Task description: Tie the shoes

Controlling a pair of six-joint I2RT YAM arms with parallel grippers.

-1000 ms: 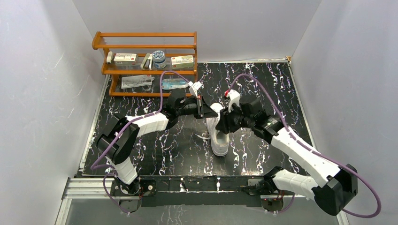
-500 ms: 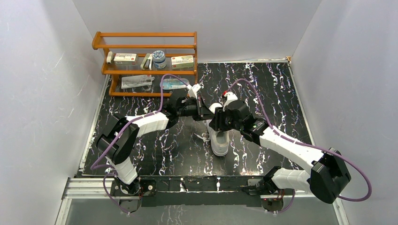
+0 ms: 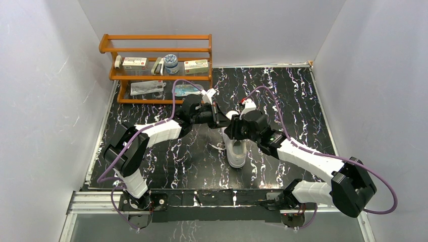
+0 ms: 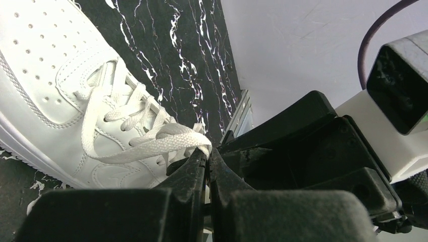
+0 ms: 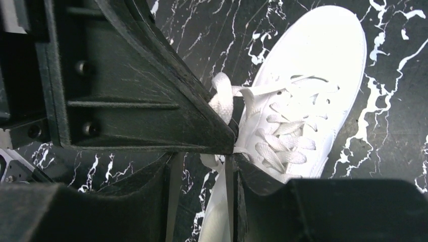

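The white sneaker [image 3: 236, 151] lies mid-table on the black marbled top, its toe away from the arms. My left gripper [image 4: 207, 153] is shut on a loop of white lace [image 4: 151, 143], held slack up off the sneaker [image 4: 40, 75]. It hangs over the toe end [image 3: 221, 117]. My right gripper [image 5: 201, 160] meets it tip to tip from the right [image 3: 230, 130]. Its jaws stand apart, and the white side of the sneaker shows between them along the right finger [image 5: 252, 176]. The laced front of the sneaker [image 5: 323, 55] shows beyond.
A wooden shelf [image 3: 156, 50] at the back left holds small boxes and a jar [image 3: 171, 62]. A packet [image 3: 146, 88] and a bottle [image 3: 185, 91] lie on its bottom level. White walls close in left, right and behind.
My right arm has swung left until its gripper is up against the left one above the shoe, and its jaws have narrowed slightly. The left gripper has barely moved and still holds the lace.
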